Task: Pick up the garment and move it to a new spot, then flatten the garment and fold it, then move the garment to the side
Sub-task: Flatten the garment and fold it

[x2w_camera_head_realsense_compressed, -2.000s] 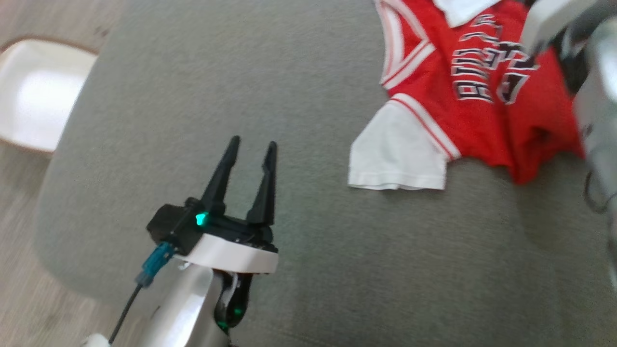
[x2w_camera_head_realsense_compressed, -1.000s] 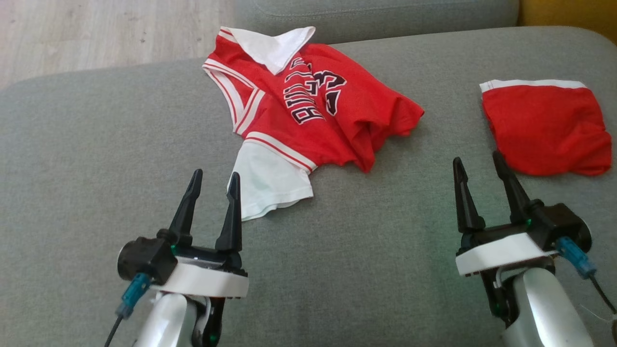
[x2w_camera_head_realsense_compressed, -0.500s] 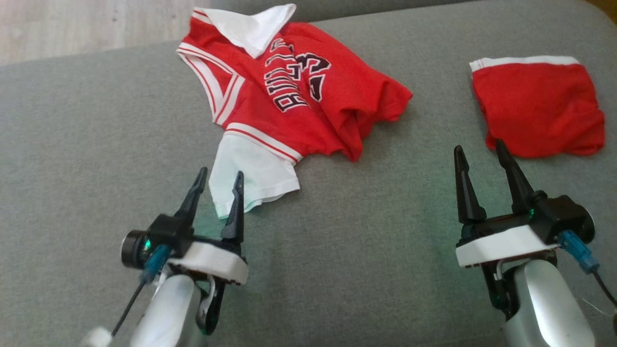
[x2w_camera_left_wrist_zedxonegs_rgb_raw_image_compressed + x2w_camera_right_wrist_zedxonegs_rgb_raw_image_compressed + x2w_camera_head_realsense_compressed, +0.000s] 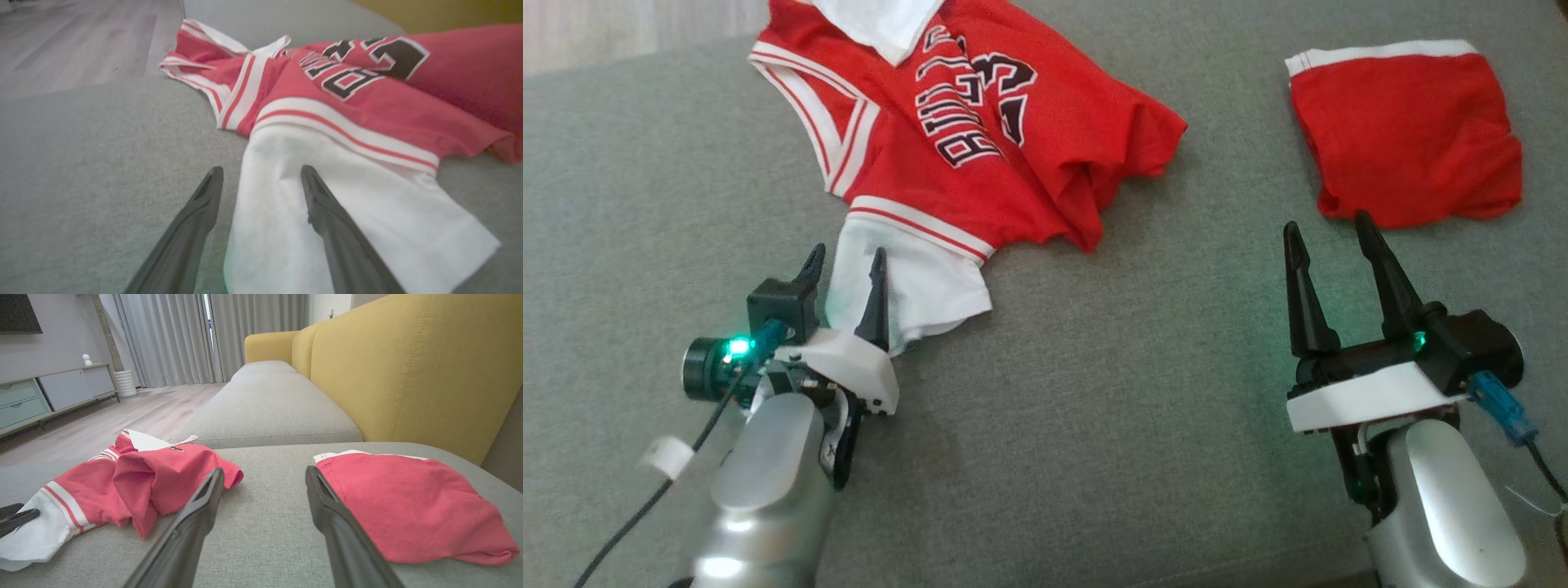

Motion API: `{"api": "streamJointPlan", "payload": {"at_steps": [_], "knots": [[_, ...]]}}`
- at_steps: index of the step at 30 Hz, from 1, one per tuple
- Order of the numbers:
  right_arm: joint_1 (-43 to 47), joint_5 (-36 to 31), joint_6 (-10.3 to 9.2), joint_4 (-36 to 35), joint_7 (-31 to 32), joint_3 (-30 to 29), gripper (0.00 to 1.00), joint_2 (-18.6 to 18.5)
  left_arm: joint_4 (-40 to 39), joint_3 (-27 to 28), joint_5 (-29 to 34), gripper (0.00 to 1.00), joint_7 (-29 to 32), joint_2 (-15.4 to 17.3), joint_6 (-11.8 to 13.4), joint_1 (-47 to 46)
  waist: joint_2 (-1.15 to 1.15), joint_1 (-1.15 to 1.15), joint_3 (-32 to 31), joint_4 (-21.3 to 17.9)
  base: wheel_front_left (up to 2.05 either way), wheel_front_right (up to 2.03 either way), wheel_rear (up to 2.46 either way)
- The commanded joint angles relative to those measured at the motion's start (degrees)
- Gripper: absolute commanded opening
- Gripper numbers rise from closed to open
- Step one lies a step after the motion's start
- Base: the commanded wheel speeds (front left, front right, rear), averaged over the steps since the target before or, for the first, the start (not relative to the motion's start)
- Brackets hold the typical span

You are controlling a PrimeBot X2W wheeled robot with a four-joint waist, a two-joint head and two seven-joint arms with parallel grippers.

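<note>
Underneath everything, a grey sofa cushion (image 4: 1094,457), with a yellow backrest (image 4: 408,367) rising behind it in the right wrist view. On the cushion, toward the robot's left and far from its body, the garment (image 4: 980,155): a red jersey with black lettering and white trim. Lies rumpled and unfolded, with one white sleeve (image 4: 915,282) pointing back toward the robot. Well apart to its right, a smaller red piece of clothing (image 4: 1405,131) with a white band, lying flat. Just short of that piece, the right gripper (image 4: 1326,223), jaws wide apart, empty, over bare cushion. At the sleeve's left edge, the left gripper (image 4: 848,253), jaws likewise apart and clamped on nothing: one finger (image 4: 192,228) over bare cushion, the other over the white cloth. Cannot tell whether the tips touch the fabric.
</note>
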Motion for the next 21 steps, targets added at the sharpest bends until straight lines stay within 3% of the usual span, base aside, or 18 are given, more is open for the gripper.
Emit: {"api": "streamJointPlan", "payload": {"at_steps": [1, 5, 6, 7, 8, 15, 21], "knots": [[-1.5, 0.4, -0.05, -2.1, -0.6, 1.3, 1.00, 0.1, 0.3, 1.2, 0.6, 1.00, 0.9, 1.5, -0.2, -2.5, 0.00, -0.01, 0.9, -0.6, 0.00, 0.00, 0.00], [-2.1, 0.6, -0.05, -2.4, -0.6, 1.2, 1.00, 0.1, 3.6, 0.5, -0.3, 1.00, 2.0, 1.4, -2.5, -4.2, 0.00, -0.01, 1.8, -1.0, 0.00, 0.00, 0.00], [-2.2, 0.6, -0.05, -2.4, -0.6, 1.1, 1.00, 0.1, 4.3, 0.1, -0.4, 0.85, 2.4, 1.3, -2.9, -4.4, 0.00, -0.01, 1.9, -1.0, 0.00, 0.00, 0.00], [-2.3, 0.6, -0.05, -2.4, -0.6, 1.0, 1.00, 0.1, 4.9, -0.1, -0.5, 0.15, 2.5, 1.3, -3.2, -4.7, 0.00, -0.01, 1.9, -1.0, 0.00, 0.00, 0.00], [-2.3, 0.6, -0.05, -2.3, -0.6, 0.9, 1.00, 0.1, 5.4, -0.2, -0.6, 0.00, 2.2, 1.3, -3.4, -4.9, 0.00, -0.01, 1.9, -0.9, 0.00, 0.00, 0.00], [-2.4, -0.5, -0.05, -1.4, -0.6, 0.3, 1.00, 0.1, 5.6, 2.9, -2.3, 0.00, -3.8, 2.9, -0.6, -6.1, 0.00, -0.01, 0.3, 1.2, 0.00, 0.00, 0.00], [-2.3, -1.0, -0.05, -0.1, -0.6, 0.3, 1.00, 0.1, 2.1, 7.9, -4.4, 0.00, -5.4, 6.0, 1.8, -5.0, 0.00, -0.01, -1.6, 3.2, 0.00, 0.00, 0.00]]}}
